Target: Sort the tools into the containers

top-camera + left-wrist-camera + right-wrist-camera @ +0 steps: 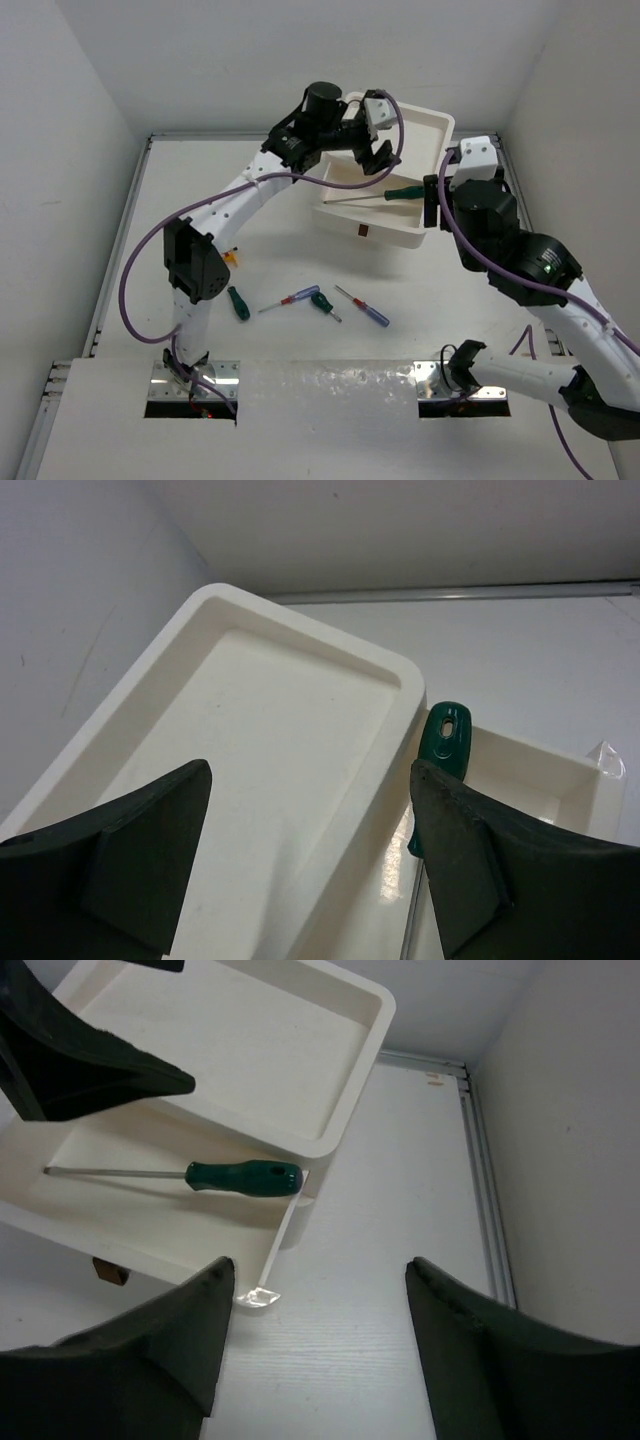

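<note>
On the tabletop (120, 290), nearest the arm bases, four loose tools lie in a rough row. A green screwdriver (238, 303) is at the 9 o'clock end. A red-and-blue screwdriver (292, 297) and a small green screwdriver (322, 301) sit next, with their handles touching or nearly so. Another red-and-blue screwdriver (368, 310) is at the 3 o'clock end.

Beyond them, toward 12 o'clock, the white box stands open with its lid tipped back, and a dark red-brown tab (363, 231) shows on its front wall. A long green screwdriver (400, 193) lies flat inside this box. Its handle points to 3 o'clock and its shaft to 9 o'clock.

The right gripper (432, 205) is just beside the box's 3 o'clock end. Its jaws are spread and nothing is between them.

The left gripper (375, 150) hangs above the far edge of the box, where it meets the open lid. Its jaws are also spread wide and empty. In the left wrist view, the green handle shows just beyond its right finger (470, 870).
</note>
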You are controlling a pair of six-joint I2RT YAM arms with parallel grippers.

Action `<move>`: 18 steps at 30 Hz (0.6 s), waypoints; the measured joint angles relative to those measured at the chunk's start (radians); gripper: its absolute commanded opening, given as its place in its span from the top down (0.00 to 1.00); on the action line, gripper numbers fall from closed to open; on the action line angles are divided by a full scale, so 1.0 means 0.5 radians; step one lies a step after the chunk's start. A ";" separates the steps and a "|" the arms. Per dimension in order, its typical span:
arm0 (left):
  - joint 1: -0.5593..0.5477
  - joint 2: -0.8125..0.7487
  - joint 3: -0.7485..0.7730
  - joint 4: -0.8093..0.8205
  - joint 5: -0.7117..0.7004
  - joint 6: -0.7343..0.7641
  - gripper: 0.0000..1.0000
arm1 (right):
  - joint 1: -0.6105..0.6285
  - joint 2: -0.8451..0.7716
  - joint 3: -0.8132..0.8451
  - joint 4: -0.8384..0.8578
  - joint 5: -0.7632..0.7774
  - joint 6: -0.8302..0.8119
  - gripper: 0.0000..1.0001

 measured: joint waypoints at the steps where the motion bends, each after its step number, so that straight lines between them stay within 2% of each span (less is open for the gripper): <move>1: 0.013 -0.011 0.003 -0.001 -0.008 -0.027 0.23 | 0.000 0.014 0.000 -0.006 0.002 -0.008 0.50; 2: 0.024 -0.018 0.005 -0.002 -0.021 -0.054 0.24 | -0.002 0.041 0.001 -0.018 0.010 -0.009 0.55; 3: 0.037 -0.023 0.005 0.000 -0.047 -0.093 0.24 | -0.012 0.066 0.005 -0.029 0.021 -0.002 0.55; 5: 0.063 -0.027 0.005 0.002 -0.134 -0.180 0.29 | -0.092 0.142 0.034 -0.062 -0.002 0.023 0.48; 6: 0.076 -0.028 0.005 0.003 -0.177 -0.220 0.29 | -0.159 0.191 0.062 -0.066 -0.024 0.034 0.48; 10: 0.149 -0.041 -0.003 0.005 -0.530 -0.403 0.30 | -0.598 0.371 0.062 -0.018 -0.323 0.172 0.48; 12: 0.186 -0.082 -0.070 0.024 -0.730 -0.466 0.28 | -0.740 0.428 0.019 0.031 -0.464 0.230 0.46; 18: 0.273 -0.179 -0.292 0.069 -1.053 -0.621 0.26 | -0.915 0.628 -0.071 0.223 -0.873 0.330 0.52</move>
